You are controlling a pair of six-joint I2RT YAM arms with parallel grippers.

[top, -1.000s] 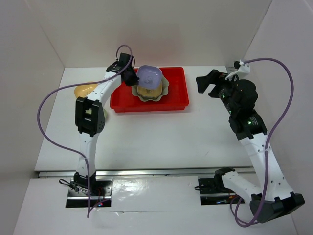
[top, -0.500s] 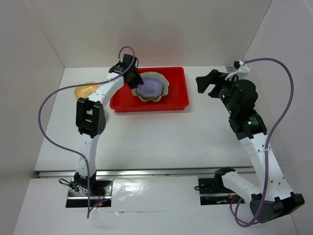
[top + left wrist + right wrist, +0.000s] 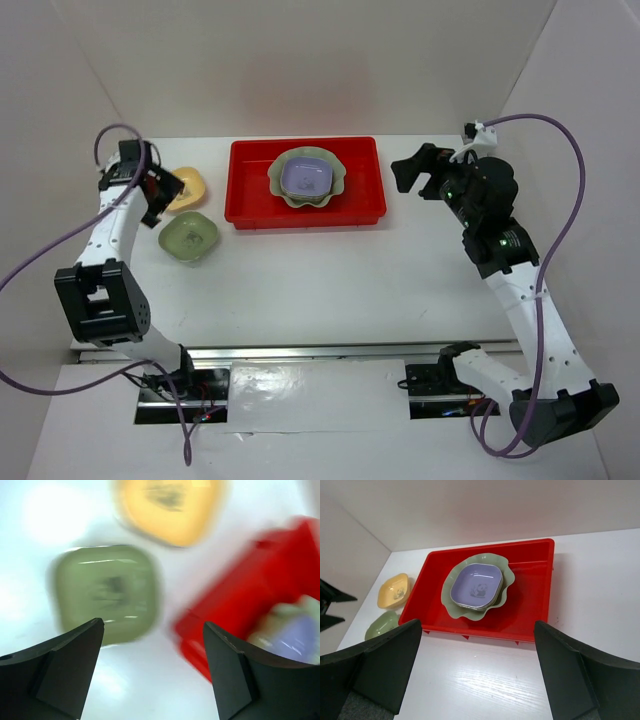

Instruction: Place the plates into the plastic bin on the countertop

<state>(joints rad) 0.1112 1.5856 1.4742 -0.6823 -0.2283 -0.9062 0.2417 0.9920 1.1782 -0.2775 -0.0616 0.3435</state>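
**A:** Swinging away from the plastic bin (image 3: pixel 360 205), the left arm has gone out to the bin's nine o'clock since a second ago. The lavender dish (image 3: pixel 306 177) it carried now lies released in the bin.

**B:** And the jaws?

**A:** The left gripper (image 3: pixel 152 626) is spread wide with nothing between its fingers, hovering over two dishes on the countertop (image 3: pixel 330 270). The right gripper (image 3: pixel 477 626) is spread wide too and empty. It hangs at the bin's three o'clock, apart from it.

**B:** Which step is this, then?

**A:** One drop looks finished and the next pick is starting. Two plates remain outside. The nearer is the light green dish (image 3: pixel 189 237), at the bin's eight o'clock. Just beyond it, at nine o'clock, is the yellow dish (image 3: pixel 183 187).

**B:** What does the pick call for?

**A:** I'd lower one finger inside a rim and one outside, then pinch the wall, since both dishes lie flat and shallow. The left wrist view is blurred, so I cannot tell which dish is the target.

**B:** Materials?

**A:** The small dishes are glossy rounded squares, probably hard and slippery, each with a centre print. Farther off, the bin is bright red plastic, shallow and rectangular with a raised rim. Inside it the large pale-green dish (image 3: pixel 507 580) has a wavy scalloped edge, and the lavender dish nests in its middle.
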